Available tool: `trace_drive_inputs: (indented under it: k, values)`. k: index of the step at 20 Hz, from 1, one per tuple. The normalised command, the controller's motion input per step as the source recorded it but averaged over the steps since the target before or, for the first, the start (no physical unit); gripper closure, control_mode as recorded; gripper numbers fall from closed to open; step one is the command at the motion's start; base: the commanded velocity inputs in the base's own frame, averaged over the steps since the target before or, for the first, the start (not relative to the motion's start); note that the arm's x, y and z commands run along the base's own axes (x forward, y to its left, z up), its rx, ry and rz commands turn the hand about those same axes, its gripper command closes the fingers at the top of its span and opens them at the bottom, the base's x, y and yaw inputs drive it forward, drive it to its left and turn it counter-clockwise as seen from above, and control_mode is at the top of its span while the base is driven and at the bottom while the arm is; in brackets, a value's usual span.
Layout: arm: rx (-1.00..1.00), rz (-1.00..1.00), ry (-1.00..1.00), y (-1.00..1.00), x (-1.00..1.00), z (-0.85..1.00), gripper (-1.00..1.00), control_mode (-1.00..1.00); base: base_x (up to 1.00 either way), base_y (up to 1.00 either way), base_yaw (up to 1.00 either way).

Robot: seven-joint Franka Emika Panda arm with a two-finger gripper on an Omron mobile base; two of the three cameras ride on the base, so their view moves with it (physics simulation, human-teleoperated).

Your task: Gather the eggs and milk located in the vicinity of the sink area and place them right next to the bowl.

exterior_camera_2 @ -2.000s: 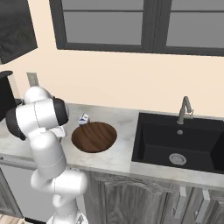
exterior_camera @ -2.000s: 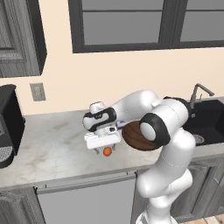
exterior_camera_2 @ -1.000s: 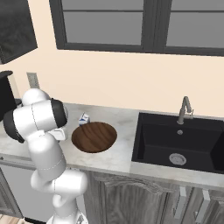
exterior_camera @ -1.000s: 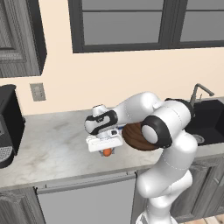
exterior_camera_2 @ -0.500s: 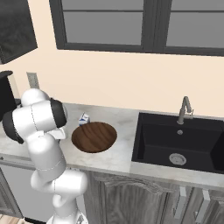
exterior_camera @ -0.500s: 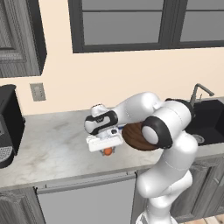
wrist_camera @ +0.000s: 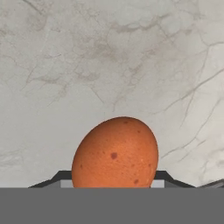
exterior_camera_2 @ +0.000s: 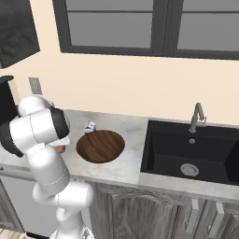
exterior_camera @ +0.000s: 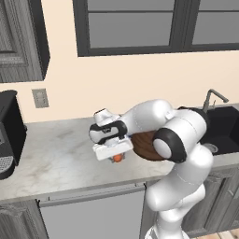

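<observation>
Rendered home kitchen. Marble-look counter (exterior_camera: 56, 158) over grey panelled base cabinets (exterior_camera_2: 154, 212). Black sunken sink (exterior_camera_2: 191, 151) with round metal drain and thin grey faucet (exterior_camera_2: 198, 116). Dark-framed window (exterior_camera: 154, 23) on a cream wall, wall outlet (exterior_camera: 40, 98), dark upper cabinet (exterior_camera: 21, 39), black coffee machine (exterior_camera: 9, 133) at the counter's left end.
</observation>
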Motion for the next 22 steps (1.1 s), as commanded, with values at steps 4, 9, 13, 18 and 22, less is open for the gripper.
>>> trace_drive_inputs:
  k: [4,9,13,18,22]
  values:
    - [0.0,-0.07,-0.15,-0.35,0.0,0.0,1.0,-1.0,0.0,0.0,0.0]
    - [0.0,-0.16,-0.24,-0.3,0.0,0.0,1.0,-1.0,0.0,0.0,0.0]
    - [0.0,-0.16,-0.09,-0.09,0.0,0.0,1.0,-1.0,0.0,0.0,0.0]
    - [0.0,-0.02,-0.01,0.03,0.0,0.0,1.0,-1.0,0.0,0.0,0.0]
    - [-0.01,-0.13,-0.09,-0.01,0.0,-0.04,1.0,-1.0,0.0,0.0,0.0]
